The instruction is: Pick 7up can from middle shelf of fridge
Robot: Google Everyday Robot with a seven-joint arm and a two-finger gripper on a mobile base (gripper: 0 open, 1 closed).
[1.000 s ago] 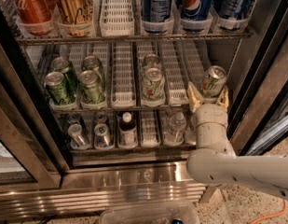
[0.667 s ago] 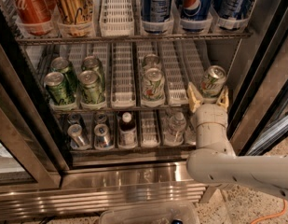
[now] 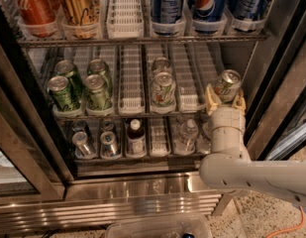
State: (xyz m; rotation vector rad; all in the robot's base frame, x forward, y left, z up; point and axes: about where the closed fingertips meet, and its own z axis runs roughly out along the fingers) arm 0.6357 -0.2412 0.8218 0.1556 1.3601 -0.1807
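My gripper (image 3: 225, 99) is at the right end of the middle shelf (image 3: 130, 114) of the fridge (image 3: 142, 180). Its beige fingers (image 3: 210, 98) are closing on a silvery-white 7up can (image 3: 228, 84), which is tilted and just in front of the shelf's right lanes. Two more pale 7up cans (image 3: 163, 89) stand one behind the other in a centre lane. Dark-green cans (image 3: 97, 91) fill the left lanes. My pale arm (image 3: 227, 133) reaches up from the lower right.
The top tier holds red and gold cans (image 3: 78, 6) and blue Pepsi cans (image 3: 208, 4). The bottom tier holds small bottles (image 3: 136, 138) and cans. The dark door frame (image 3: 271, 78) stands close to the right of my gripper. A clear bin (image 3: 157, 227) sits on the floor.
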